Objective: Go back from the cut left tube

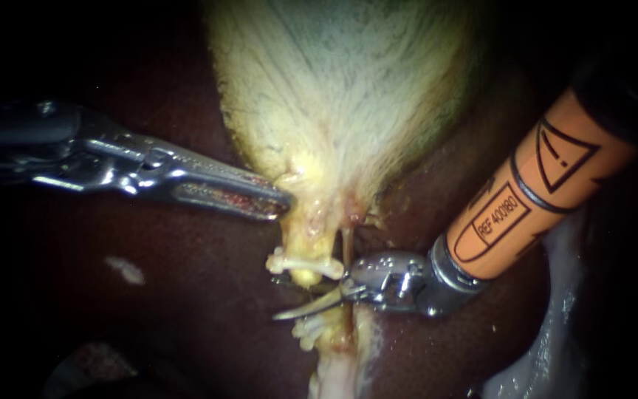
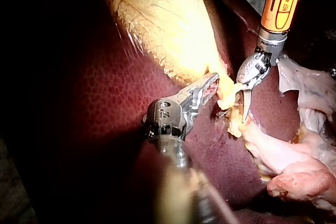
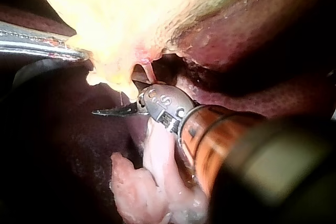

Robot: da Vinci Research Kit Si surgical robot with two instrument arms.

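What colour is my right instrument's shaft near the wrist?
Orange shaft with black line markings; endoscope view shows it best.

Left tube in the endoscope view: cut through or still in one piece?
Cut through. The left tube ends just below its clip; a gap separates it from the lower stump, with the right instrument lying across.

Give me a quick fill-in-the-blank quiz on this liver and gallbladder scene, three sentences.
1. The left instrument has its jaws shut on the ____.
2. The right instrument has a shaft coloured ____.
3. The dark red tissue lying under both instruments is the ____.
Missing words: gallbladder; orange; liver.
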